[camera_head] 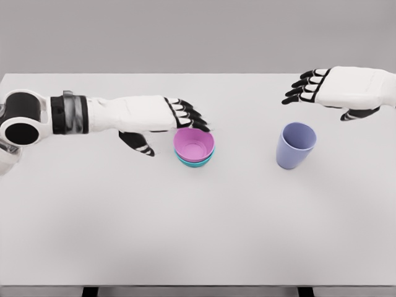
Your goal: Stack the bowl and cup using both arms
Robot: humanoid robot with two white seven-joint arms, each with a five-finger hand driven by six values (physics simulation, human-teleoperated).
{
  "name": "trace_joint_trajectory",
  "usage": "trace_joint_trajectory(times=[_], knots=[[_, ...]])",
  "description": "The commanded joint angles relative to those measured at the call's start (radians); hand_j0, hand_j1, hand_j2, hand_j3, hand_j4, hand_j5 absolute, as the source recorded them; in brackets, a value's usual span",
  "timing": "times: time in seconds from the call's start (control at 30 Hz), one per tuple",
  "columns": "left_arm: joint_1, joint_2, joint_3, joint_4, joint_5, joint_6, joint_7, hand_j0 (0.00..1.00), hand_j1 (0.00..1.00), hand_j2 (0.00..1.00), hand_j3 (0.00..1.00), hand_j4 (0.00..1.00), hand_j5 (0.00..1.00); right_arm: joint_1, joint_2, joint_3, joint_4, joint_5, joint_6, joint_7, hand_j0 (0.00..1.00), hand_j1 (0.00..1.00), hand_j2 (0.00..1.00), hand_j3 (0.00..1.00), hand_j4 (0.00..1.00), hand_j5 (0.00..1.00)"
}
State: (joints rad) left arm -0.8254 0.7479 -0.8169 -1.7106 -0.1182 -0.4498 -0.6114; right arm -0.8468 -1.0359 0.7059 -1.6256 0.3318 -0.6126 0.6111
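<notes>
White desk (124, 235) carries a pink bowl (194, 145) nested in a teal one (197, 163), left hand (179, 117) spread at its rim, right hand (322, 86) open above the unstacked cup (296, 146).

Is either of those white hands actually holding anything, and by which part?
Nothing is clearly held. The left hand has fingertips at the rim of the pink bowl, nested in a teal bowl. The right hand hovers open above the lavender plastic cup.
</notes>
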Motion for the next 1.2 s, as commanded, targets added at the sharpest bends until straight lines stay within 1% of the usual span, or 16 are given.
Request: trace_joint_trajectory(times=[0.0,0.03,0.07,0.1,0.13,0.17,0.23,0.27,0.43,0.57,0.8,0.87,1.03,1.17], knots=[[0.006,0.129,0.067,-0.003,0.359,-0.161,0.001,1.0,1.0,1.0,1.0,1.0,1.0,-0.006,0.03,0.118,0.023,-0.004,0.002,0.0,1.0,1.0,1.0,1.0,1.0,1.0],[0.028,0.18,0.068,-0.003,0.461,-0.161,0.001,1.0,1.0,1.0,1.0,1.0,1.0,-0.017,0.039,0.138,0.03,-0.004,0.002,0.0,1.0,1.0,1.0,1.0,1.0,1.0],[0.052,0.238,0.07,0.005,0.534,-0.161,0.001,1.0,1.0,1.0,1.0,1.0,1.0,-0.025,0.048,0.15,0.041,-0.004,0.002,0.0,1.0,1.0,1.0,1.0,1.0,1.0],[0.069,0.26,0.07,0.006,0.54,-0.161,0.001,1.0,1.0,1.0,1.0,1.0,1.0,-0.025,0.048,0.158,0.044,-0.002,0.002,0.0,1.0,1.0,1.0,1.0,1.0,1.0],[0.1,0.274,0.07,0.008,0.542,-0.161,0.001,1.0,1.0,1.0,1.0,1.0,1.0,-0.025,0.048,0.172,0.05,-0.004,0.002,0.0,1.0,1.0,1.0,1.0,1.0,1.0],[0.143,0.284,0.073,0.029,0.54,-0.161,0.001,1.0,1.0,1.0,1.0,1.0,1.0,-0.025,0.048,0.182,0.07,-0.002,0.002,0.0,1.0,1.0,1.0,1.0,1.0,1.0],[0.18,0.292,0.079,0.094,0.534,-0.161,0.001,1.0,1.0,1.0,1.0,1.0,1.0,-0.025,0.048,0.196,0.096,-0.002,0.002,0.0,1.0,1.0,1.0,1.0,1.0,1.0],[0.183,0.291,0.096,0.108,0.532,-0.161,0.001,1.0,1.0,1.0,1.0,1.0,1.0,-0.026,0.048,0.201,0.102,-0.002,0.002,0.0,1.0,1.0,1.0,1.0,1.0,1.0],[0.204,0.291,0.098,0.112,0.529,-0.161,0.001,1.0,1.0,1.0,1.0,1.0,1.0,-0.037,0.071,0.202,0.116,-0.004,0.002,0.0,1.0,1.0,1.0,1.0,1.0,1.0],[0.218,0.291,0.098,0.131,0.531,-0.161,0.001,1.0,1.0,1.0,1.0,1.0,1.0,-0.043,0.085,0.202,0.118,-0.004,0.002,0.0,1.0,1.0,1.0,1.0,1.0,1.0],[0.219,0.283,0.098,0.132,0.531,-0.161,0.001,1.0,1.0,1.0,1.0,1.0,1.0,-0.052,0.091,0.225,0.121,-0.004,0.002,0.0,1.0,1.0,1.0,1.0,1.0,1.0],[0.221,0.281,0.097,0.132,0.531,-0.161,0.001,1.0,1.0,1.0,1.0,1.0,1.0,-0.052,0.091,0.241,0.141,-0.004,0.002,0.0,1.0,1.0,1.0,1.0,1.0,1.0],[0.221,0.278,0.098,0.132,0.531,-0.161,0.001,1.0,1.0,1.0,1.0,1.0,1.0,-0.06,0.099,0.241,0.145,-0.002,0.002,0.0,1.0,1.0,1.0,1.0,1.0,1.0],[0.221,0.277,0.098,0.132,0.531,-0.161,0.001,1.0,1.0,1.0,1.0,1.0,1.0,-0.064,0.109,0.257,0.167,-0.004,0.002,0.0,1.0,1.0,1.0,1.0,1.0,1.0]])
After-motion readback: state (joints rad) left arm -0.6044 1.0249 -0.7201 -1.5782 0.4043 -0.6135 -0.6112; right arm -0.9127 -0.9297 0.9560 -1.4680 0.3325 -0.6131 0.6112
